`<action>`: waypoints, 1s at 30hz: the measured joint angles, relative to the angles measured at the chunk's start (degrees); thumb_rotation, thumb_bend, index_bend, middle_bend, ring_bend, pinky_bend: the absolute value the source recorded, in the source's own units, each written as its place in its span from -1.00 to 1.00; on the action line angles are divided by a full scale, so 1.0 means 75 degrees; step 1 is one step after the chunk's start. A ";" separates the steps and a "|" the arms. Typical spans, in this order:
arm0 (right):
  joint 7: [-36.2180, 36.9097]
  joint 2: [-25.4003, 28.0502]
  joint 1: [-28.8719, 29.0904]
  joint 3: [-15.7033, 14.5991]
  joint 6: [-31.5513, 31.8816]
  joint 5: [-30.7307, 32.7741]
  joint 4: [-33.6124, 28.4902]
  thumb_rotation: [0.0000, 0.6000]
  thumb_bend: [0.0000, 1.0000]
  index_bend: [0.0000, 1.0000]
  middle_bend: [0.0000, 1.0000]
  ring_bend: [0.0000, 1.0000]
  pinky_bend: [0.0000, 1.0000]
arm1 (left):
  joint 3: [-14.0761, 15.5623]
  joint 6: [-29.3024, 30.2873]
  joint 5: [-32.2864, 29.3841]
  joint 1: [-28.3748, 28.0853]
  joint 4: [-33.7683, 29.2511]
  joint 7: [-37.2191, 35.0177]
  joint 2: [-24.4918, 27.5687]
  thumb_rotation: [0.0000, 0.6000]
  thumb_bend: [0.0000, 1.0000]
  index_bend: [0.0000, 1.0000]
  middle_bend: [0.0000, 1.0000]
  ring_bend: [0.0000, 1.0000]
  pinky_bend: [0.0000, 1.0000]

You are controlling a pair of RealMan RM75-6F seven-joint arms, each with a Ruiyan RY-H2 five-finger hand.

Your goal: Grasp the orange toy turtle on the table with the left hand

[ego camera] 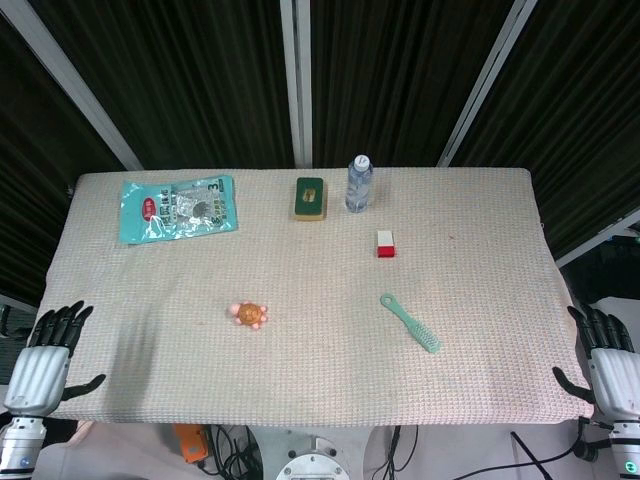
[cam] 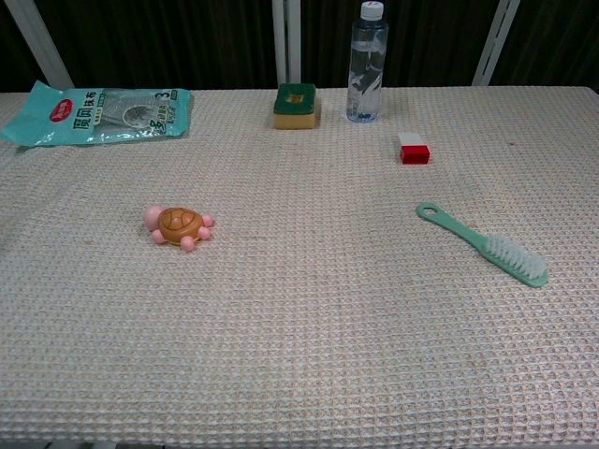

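The orange toy turtle (ego camera: 249,315) with pink feet lies on the cloth-covered table (ego camera: 300,380), left of centre; the chest view shows the turtle (cam: 179,225) upright on its belly. My left hand (ego camera: 45,358) hangs at the table's front left corner, fingers spread, holding nothing, well to the left of the turtle. My right hand (ego camera: 608,368) sits off the front right corner, fingers apart and empty. Neither hand appears in the chest view.
A teal packet (ego camera: 178,207) lies at the back left. A green sponge (ego camera: 310,197) and a water bottle (ego camera: 358,184) stand at the back centre. A red-and-white block (ego camera: 385,244) and a green brush (ego camera: 410,322) lie right of centre.
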 measured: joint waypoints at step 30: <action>-0.0094 0.0071 0.0108 0.0063 -0.0070 0.0009 -0.0123 1.00 -0.66 -1.00 -1.00 -1.00 -1.00 | -0.0423 -0.1392 0.0280 -0.1307 -0.0609 0.0301 -0.0065 1.00 -0.68 -0.83 -0.96 -1.00 -0.99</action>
